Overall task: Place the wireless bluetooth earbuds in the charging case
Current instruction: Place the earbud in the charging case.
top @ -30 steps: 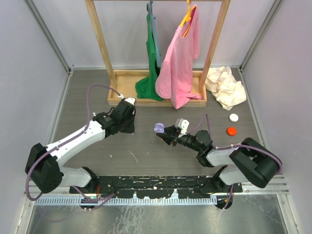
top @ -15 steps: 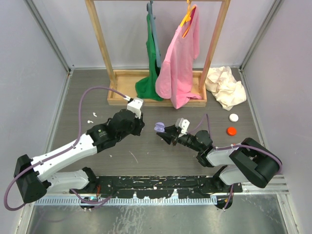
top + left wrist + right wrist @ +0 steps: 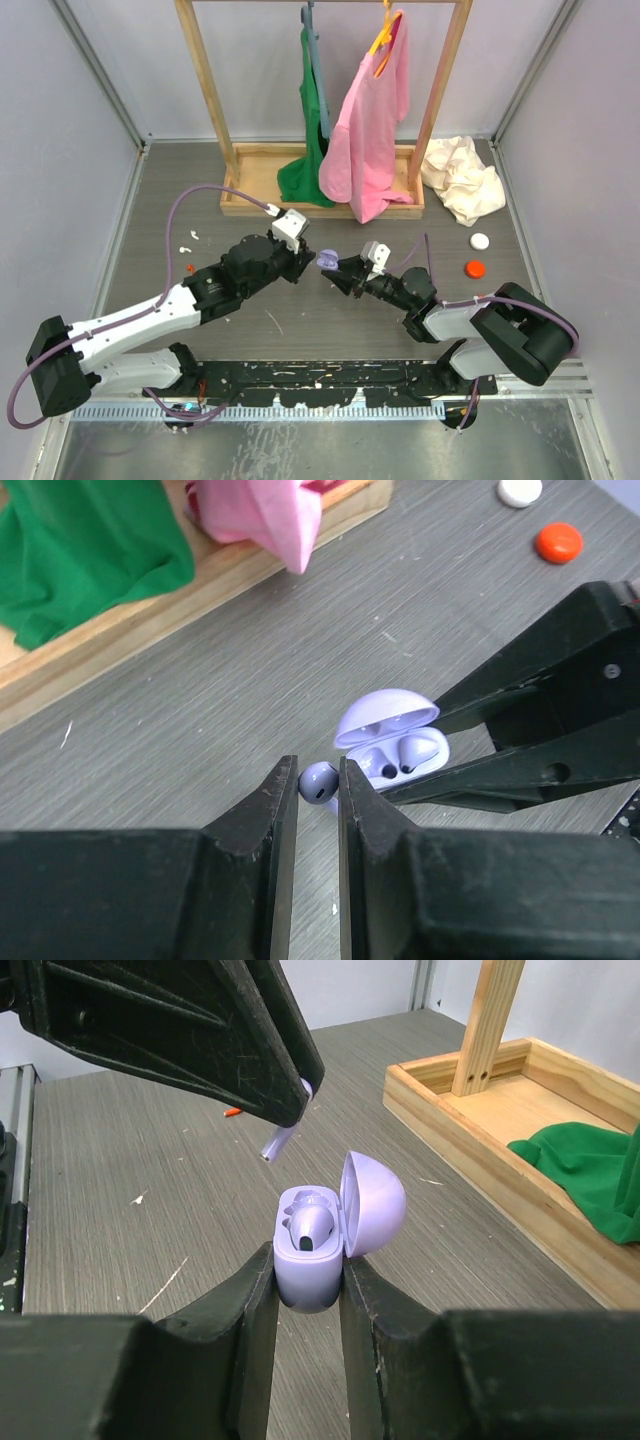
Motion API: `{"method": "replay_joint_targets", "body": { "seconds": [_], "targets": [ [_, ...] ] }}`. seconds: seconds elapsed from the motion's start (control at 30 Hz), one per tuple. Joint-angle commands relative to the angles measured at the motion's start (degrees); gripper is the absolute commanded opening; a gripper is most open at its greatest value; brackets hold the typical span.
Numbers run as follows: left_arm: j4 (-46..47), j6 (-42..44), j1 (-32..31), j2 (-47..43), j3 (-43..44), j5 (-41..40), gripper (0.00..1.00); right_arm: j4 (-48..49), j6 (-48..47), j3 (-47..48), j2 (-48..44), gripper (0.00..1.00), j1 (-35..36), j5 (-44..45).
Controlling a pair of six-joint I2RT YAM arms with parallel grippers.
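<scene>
Left wrist view tells most of it, Ana: the left gripper (image 3: 318,766) has its fingers drawn in narrow on a lilac earbud (image 3: 319,783), pinched right at the tips.

And the charging case (image 3: 392,742), Ben?

It sits just ahead of those tips and a touch to their right. It seems not to touch the earbud, though the gap is slight. The right gripper (image 3: 307,1263) clamps the base from both sides, with the lid (image 3: 372,1203) hinged open above its fingers. It appears to be held up off the counter (image 3: 200,710).

Which step would you call it?

The second insertion, I'd judge. A seated bud (image 3: 305,1228) already seems to fill one pocket. The pocket beside it looks free, though I can't be sure from these angles. The pinched earbud is at the mouth of the case and not yet in.

What does the next move call for?

It needs a short carry from the left gripper's tips toward the free pocket. In the right wrist view the stem pokes out below the left gripper's finger at a slant, so the wrist probably has to turn until the stem leads. Then the left gripper should lower gently and let go only once the earbud sits down. The right gripper has to hold the case steady throughout, and the open lid leaves little room for the left fingers.
</scene>
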Motion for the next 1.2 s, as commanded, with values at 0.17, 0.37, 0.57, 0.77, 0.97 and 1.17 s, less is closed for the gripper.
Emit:
{"method": "replay_joint_targets", "body": {
  "seconds": [0.17, 0.37, 0.57, 0.77, 0.97, 1.17],
  "targets": [
    [14.4, 4.6, -0.4, 0.0, -0.6, 5.9, 0.08, 6.4, 1.0, 0.2, -1.0, 0.13, 0.3, 0.6],
    [15.1, 5.3, -0.4, 1.7, -0.3, 7.3, 0.08, 6.9, 1.1, 0.0, -0.9, 0.13, 0.3, 0.8],
    [15.3, 5.3, -0.4, 2.7, -0.6, 7.8, 0.08, 7.2, 1.1, -0.1, -0.8, 0.13, 0.3, 1.2],
    [15.6, 5.1, -0.5, 2.9, -1.1, 8.6, 0.08, 7.5, 1.1, -0.3, -0.9, 0.13, 0.3, 1.5],
    [14.6, 5.0, -0.7, 2.6, -1.3, 8.8, 0.08, 7.6, 1.1, -0.4, -0.9, 0.13, 0.2, 1.6],
    [14.0, 5.0, -0.9, 2.8, -1.5, 8.8, 0.08, 7.7, 1.0, -0.4, -0.9, 0.13, 0.3, 1.8]
  ]
}}
